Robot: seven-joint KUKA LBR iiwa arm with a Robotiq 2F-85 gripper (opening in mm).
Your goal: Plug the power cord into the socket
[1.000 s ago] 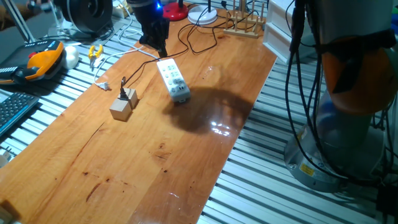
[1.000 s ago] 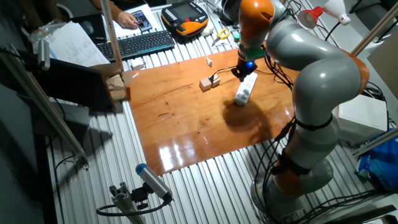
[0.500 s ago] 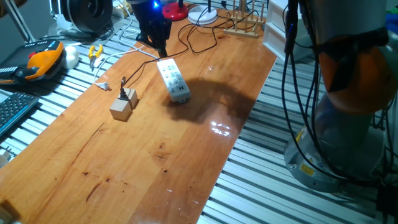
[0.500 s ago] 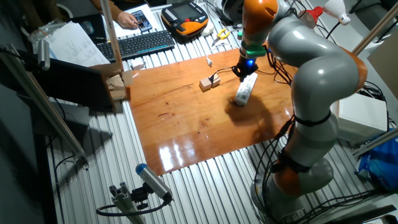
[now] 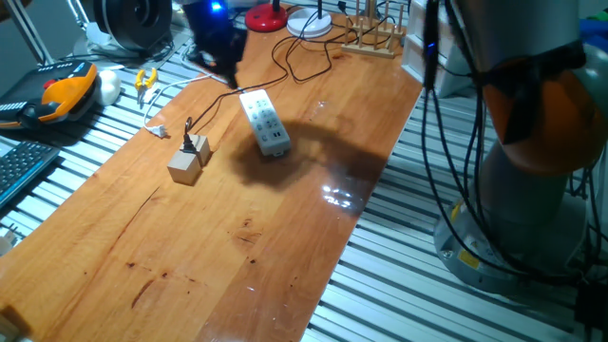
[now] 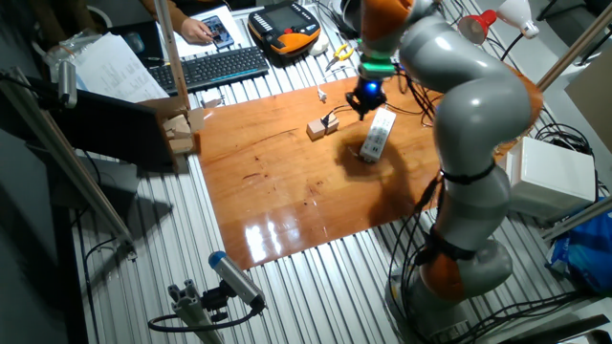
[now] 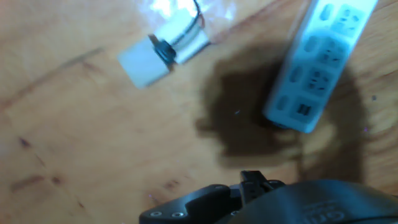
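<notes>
The white power strip (image 5: 264, 122) lies on the wooden table, its dark outlets facing up. It also shows in the other fixed view (image 6: 378, 135) and at the right of the hand view (image 7: 317, 62). The thin black cord ends in a small black plug (image 5: 194, 145) that rests on two tan wooden cubes (image 5: 188, 162), left of the strip. The plug also shows in the hand view (image 7: 163, 50). My gripper (image 5: 221, 59) hovers blurred above the table, beyond the strip's far end and holding nothing; in the other fixed view (image 6: 365, 98) it is between cubes and strip. Its fingers are not clear.
A white cable with a grey connector (image 5: 160, 131) lies left of the cubes. Yellow pliers (image 5: 144, 81), an orange pendant (image 5: 66, 90) and a keyboard (image 5: 19, 166) sit off the table's left. A wooden rack (image 5: 370, 38) and a red lamp base (image 5: 266, 17) stand behind.
My gripper has moved left, from above the strip's far end towards the side with the cubes. The power strip, plug and cubes have not moved.
</notes>
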